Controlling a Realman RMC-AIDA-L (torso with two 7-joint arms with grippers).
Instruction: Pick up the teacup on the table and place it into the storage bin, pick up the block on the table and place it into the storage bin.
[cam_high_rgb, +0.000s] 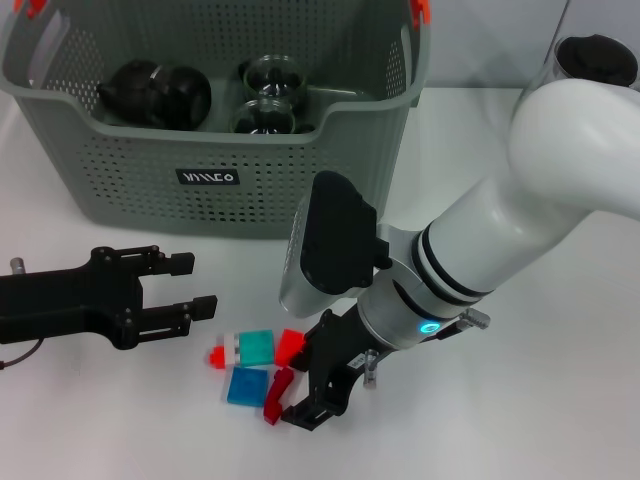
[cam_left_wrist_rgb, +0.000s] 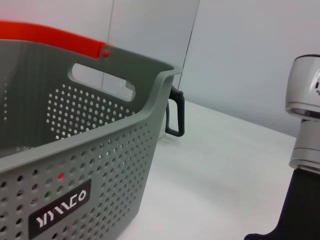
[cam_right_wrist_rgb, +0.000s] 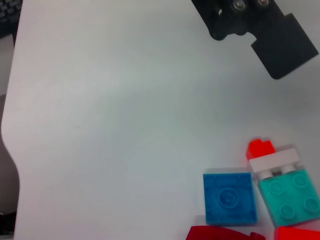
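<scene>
The grey-green storage bin (cam_high_rgb: 120, 170) stands at the back of the white table; its labelled wall also shows in the left part of the left wrist view (cam_left_wrist_rgb: 100, 165). Two glass teacups (cam_high_rgb: 270, 95) lie inside it beside a black rounded object (cam_high_rgb: 155, 92). Small blocks lie in a cluster in front of the bin: a teal one (cam_high_rgb: 256, 346), a blue one (cam_high_rgb: 247, 385), a red one (cam_high_rgb: 290, 346) and a dark red one (cam_high_rgb: 277, 398). My right gripper (cam_high_rgb: 305, 385) is open, low over the table, with its fingertips right beside the red blocks. My left gripper (cam_high_rgb: 195, 285) is open and empty, left of the cluster.
The right wrist view shows the blue block (cam_right_wrist_rgb: 230, 197), the teal block (cam_right_wrist_rgb: 290, 197) with a white piece (cam_right_wrist_rgb: 275, 160), and the left gripper (cam_right_wrist_rgb: 260, 30) farther off. The right arm's white forearm (cam_high_rgb: 520, 220) reaches over the table's right half. Bare tabletop lies at the front left.
</scene>
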